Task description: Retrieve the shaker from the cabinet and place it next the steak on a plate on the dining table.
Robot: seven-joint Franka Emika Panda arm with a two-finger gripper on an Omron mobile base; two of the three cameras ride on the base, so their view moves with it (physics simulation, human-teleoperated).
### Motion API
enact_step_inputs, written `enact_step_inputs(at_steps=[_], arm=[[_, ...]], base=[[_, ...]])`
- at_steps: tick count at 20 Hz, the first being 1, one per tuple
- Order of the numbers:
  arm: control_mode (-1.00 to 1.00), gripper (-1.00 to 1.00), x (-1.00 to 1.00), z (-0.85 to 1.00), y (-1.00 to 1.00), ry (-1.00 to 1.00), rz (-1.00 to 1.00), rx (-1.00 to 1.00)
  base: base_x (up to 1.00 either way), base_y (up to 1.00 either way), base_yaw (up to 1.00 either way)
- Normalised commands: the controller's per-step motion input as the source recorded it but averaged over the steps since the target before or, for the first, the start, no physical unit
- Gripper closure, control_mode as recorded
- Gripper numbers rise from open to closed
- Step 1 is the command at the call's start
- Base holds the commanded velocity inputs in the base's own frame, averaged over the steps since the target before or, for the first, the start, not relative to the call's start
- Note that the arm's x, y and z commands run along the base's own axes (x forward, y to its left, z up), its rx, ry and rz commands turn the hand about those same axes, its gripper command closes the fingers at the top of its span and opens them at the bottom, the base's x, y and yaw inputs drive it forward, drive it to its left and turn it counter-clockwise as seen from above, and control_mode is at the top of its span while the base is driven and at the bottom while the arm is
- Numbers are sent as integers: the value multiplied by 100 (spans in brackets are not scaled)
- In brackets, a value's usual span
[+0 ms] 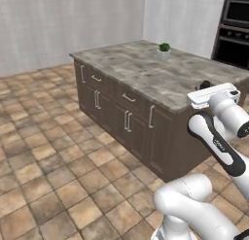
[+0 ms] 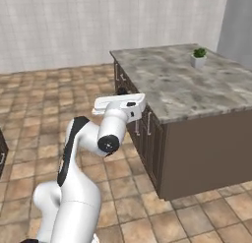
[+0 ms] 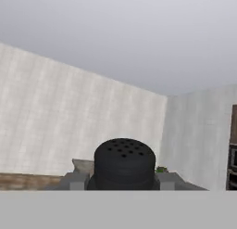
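Note:
The black shaker (image 3: 124, 163) sits between my two grey fingertips (image 3: 76, 181), its perforated top facing the hand camera. My gripper (image 3: 124, 182) is shut on it. From the base, the shaker (image 1: 206, 84) pokes up as a small dark shape behind the white hand, held level over the near corner of the dining table (image 1: 146, 71). In the right base view the gripper (image 2: 121, 91) hangs just left of the table's (image 2: 182, 87) stone top. Plate, steak and cabinet are out of view.
A small potted plant (image 1: 164, 51) stands near the island's far edge (image 2: 199, 57). Brown drawer fronts with silver handles (image 1: 127, 120) line the island's side. A black wall oven (image 1: 236, 30) stands at the far right. Tiled floor (image 1: 48, 151) stretches to the left.

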Motion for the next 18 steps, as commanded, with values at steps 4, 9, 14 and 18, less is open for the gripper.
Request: enact_step_inputs(at_steps=[4,9,14,18], arm=[[100,100,0,0,0,0,0,0],[100,100,0,0,0,0,0,0],[100,100,0,0,0,0,0,0],[100,100,0,0,0,0,0,0]], base=[[10,42,45],[20,38,45],[26,35,44],[30,34,45]])
